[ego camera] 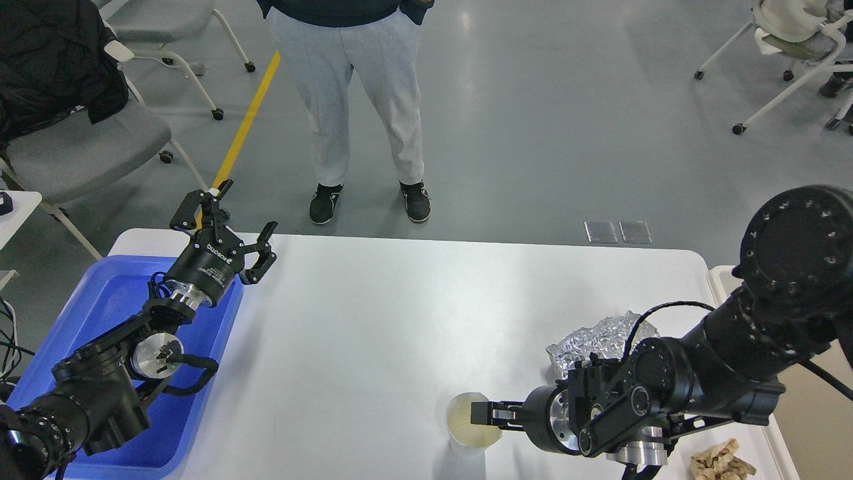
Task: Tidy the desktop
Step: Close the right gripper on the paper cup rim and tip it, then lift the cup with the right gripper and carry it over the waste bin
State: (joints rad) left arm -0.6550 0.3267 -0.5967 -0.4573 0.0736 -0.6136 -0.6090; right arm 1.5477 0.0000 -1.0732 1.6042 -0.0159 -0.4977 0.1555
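The white desktop (pixel 373 320) fills the lower middle of the head view. A white cup (pixel 466 421) with a yellowish inside stands near its front edge. My right gripper (pixel 485 416) reaches steeply down from the right, with its fingertips at the cup's right rim. I cannot tell whether they grip it. A crumpled ball of silver foil (pixel 596 341) lies just behind the right arm. My left gripper (pixel 233 220) is open and empty, raised above the desktop's far left corner.
A blue plastic tray (pixel 106 307) sits at the left under my left arm. A beige bin (pixel 816 400) stands off the right edge. A crumpled brown scrap (pixel 720 461) lies at the front right corner. A person (pixel 353 100) stands behind the table, with chairs (pixel 80 143) around.
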